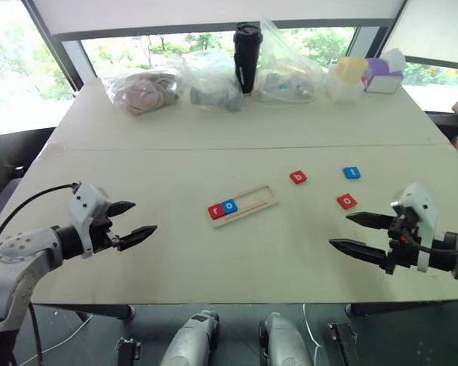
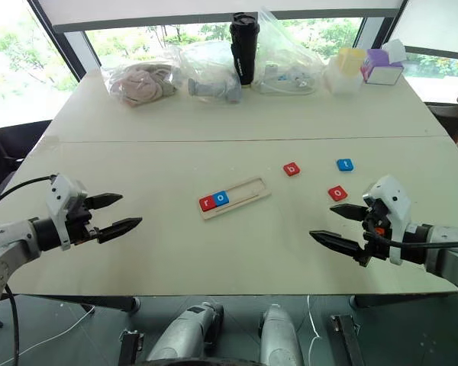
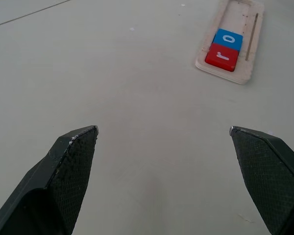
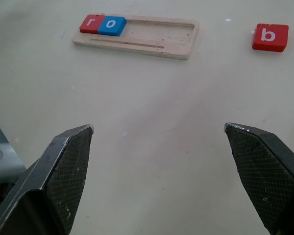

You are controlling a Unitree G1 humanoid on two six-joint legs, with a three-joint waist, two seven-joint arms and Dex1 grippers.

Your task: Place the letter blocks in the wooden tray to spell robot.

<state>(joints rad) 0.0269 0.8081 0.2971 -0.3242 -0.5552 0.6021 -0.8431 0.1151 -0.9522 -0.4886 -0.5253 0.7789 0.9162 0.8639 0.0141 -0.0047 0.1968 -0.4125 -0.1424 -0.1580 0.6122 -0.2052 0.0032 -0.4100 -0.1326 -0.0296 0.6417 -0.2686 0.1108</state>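
The wooden tray (image 1: 253,201) lies mid-table, angled, with a red r block (image 1: 216,210) and a blue o block (image 1: 229,205) side by side at its left end. Loose on the table to its right lie a red b block (image 1: 298,177), a blue t block (image 1: 352,172) and a red o block (image 1: 346,201). My left gripper (image 1: 140,220) hovers open and empty left of the tray. Open and empty too, my right gripper (image 1: 349,232) hangs just below the red o block. In the right wrist view the tray (image 4: 176,41) and b block (image 4: 270,37) lie ahead.
Along the far edge stand plastic bags (image 1: 206,80) of items, a black tumbler (image 1: 246,57), a yellow-lidded container (image 1: 346,76) and a purple tissue box (image 1: 382,78). A seam (image 1: 244,146) crosses the table between them and the tray.
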